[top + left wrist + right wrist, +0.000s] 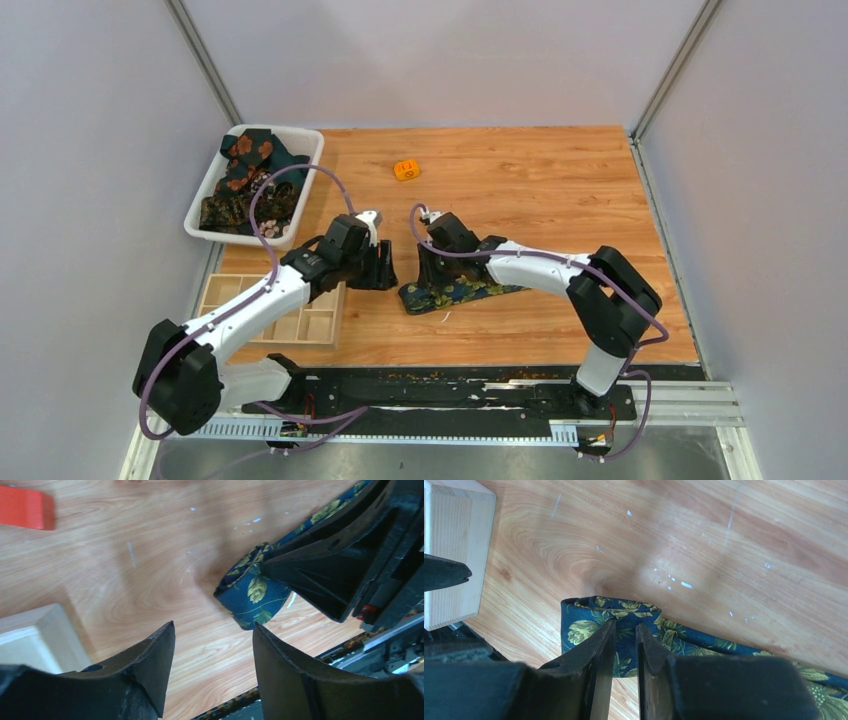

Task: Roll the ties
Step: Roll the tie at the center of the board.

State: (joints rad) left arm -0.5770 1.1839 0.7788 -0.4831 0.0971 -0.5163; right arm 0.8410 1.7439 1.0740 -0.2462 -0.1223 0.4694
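A navy tie (470,292) with yellow-green flowers lies across the wooden table near the front. Its left end is folded into a small roll (252,592). My right gripper (626,625) stands over that end with its jaws nearly together, closing over the folded fabric (579,627). My left gripper (213,627) is open just left of the roll, with only bare table between its fingers. From above, the two grippers face each other, the left gripper (385,272) and the right gripper (428,280), with the roll between them. More ties (250,170), dark with orange blooms, are heaped in a white tray.
The white tray (305,140) sits at the back left corner. A wooden compartment box (270,310) lies at the front left, close to my left arm. A small orange block (406,169) rests toward the back middle of the table.
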